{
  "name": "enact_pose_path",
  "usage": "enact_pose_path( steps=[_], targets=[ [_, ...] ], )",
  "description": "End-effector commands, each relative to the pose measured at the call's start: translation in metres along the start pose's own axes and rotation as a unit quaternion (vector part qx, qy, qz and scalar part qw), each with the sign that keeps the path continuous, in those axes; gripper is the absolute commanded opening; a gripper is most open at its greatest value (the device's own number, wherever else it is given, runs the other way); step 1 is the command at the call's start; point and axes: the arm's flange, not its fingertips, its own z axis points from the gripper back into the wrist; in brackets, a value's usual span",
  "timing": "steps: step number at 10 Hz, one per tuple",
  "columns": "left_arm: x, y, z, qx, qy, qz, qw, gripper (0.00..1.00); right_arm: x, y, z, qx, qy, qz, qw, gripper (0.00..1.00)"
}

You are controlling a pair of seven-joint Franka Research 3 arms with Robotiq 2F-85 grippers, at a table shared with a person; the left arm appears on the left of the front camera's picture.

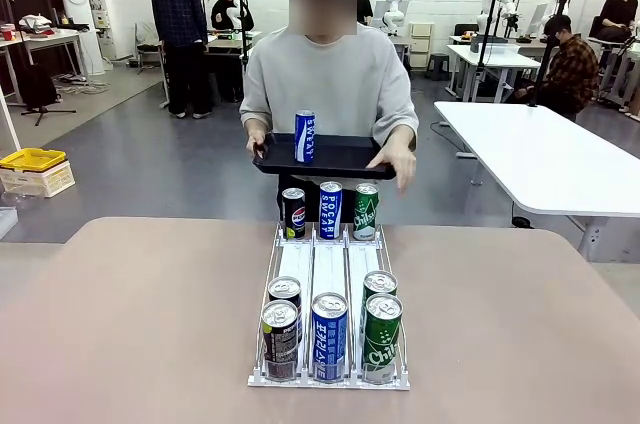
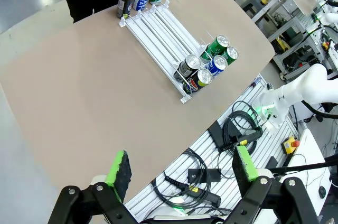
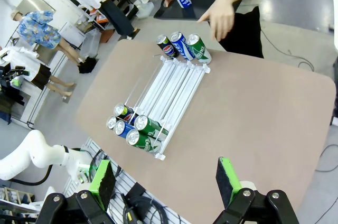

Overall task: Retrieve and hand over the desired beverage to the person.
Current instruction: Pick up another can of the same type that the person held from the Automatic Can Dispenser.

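Front view: blue Pocari can (image 1: pixel 305 136) stands upright on black tray (image 1: pixel 345 157), left of tray's middle. Tray is held level at waist height by person (image 1: pixel 330 74) standing at table's (image 1: pixel 130 314) far side, w/ one hand (image 1: pixel 256 144) gripping its picture-left end. The other hand (image 1: pixel 401 159) is at the picture-right end; can't tell if it grips.

Below & in front of tray, white 3-lane rack (image 1: pixel 328 259) lies mid-table, running from robot side to person's side. Far end has 1 can per lane: black Pepsi (image 1: pixel 293 213), blue Pocari (image 1: pixel 330 209), green can (image 1: pixel 366 210). Near end has 2 black cans (image 1: pixel 280 339), 1 blue (image 1: pixel 329 336) & 2 green (image 1: pixel 382 336).

Left gripper (image 2: pixel 182 166): jaws wide apart, nothing between, well back from rack, over table edge & cables. Right gripper (image 3: pixel 165 179): also spread wide & empty, well apart from rack.
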Motion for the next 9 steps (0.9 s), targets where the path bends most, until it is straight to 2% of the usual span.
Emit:
enact_pose_path(
  steps=[1,2,3,4,6,7,8,9],
  targets=[
    [0.001,0.0,0.001,0.002,-0.005,-0.003,1.0,1.0,0.002,0.0,-0.001,0.016,-0.01,0.006,1.0,1.0],
    [0.001,0.0,0.001,0.002,-0.005,-0.003,1.0,1.0,0.0,0.0,0.0,0.0,0.0,0.0,1.0,1.0],
    [0.001,0.0,0.001,0.002,-0.005,-0.003,1.0,1.0,0.016,0.018,-0.023,-0.008,0.043,-0.002,0.999,1.0],
    [0.001,0.0,0.001,0.002,-0.005,-0.003,1.0,1.0,0.03,0.047,-0.057,-0.015,0.114,0.003,0.993,1.0],
    [0.001,0.0,0.001,0.002,-0.005,-0.003,1.0,1.0,0.038,0.117,-0.134,-0.097,0.18,-0.04,0.978,1.0],
    [0.001,0.0,0.001,0.002,-0.005,-0.003,1.0,1.0,0.03,0.146,-0.176,-0.177,0.167,-0.081,0.966,1.0],
    [0.001,0.0,0.001,0.002,-0.005,-0.003,1.0,1.0,0.016,0.161,-0.206,-0.22,0.188,-0.1,0.952,1.0],
    [0.001,0.0,0.001,0.002,-0.005,-0.003,1.0,1.0,0.005,0.167,-0.234,-0.238,0.175,-0.109,0.949,1.0]
  ],
)
